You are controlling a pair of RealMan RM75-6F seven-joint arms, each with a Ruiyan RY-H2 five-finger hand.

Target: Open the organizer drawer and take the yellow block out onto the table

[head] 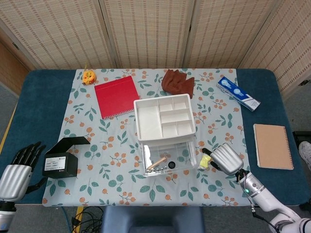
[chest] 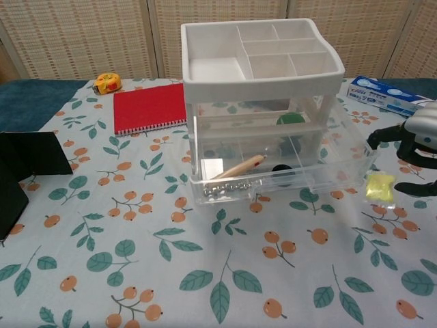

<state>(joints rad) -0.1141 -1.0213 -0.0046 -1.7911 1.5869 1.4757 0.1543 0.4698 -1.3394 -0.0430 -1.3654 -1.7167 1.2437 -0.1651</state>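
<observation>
The white organizer (head: 164, 118) stands mid-table with its clear drawer (head: 167, 160) pulled out toward me; the chest view shows the same drawer (chest: 287, 179) open. My right hand (head: 226, 158) is low beside the drawer's right end. Its fingertips are open beside the small yellow block (head: 205, 161) above the flowered cloth. In the chest view the yellow block (chest: 379, 187) is in the air above the cloth beside the right hand (chest: 418, 147), with one dark fingertip at its side. My left hand (head: 15, 175) is at the near left table edge, fingers spread and empty.
A stick, metal beads and a black round piece lie in the drawer. A black box (head: 60, 162) sits near the left hand. A red notebook (head: 115, 95), brown cloth (head: 178, 81), blue-white carton (head: 238, 93), tan notebook (head: 273, 145) and small orange object (head: 88, 76) lie around.
</observation>
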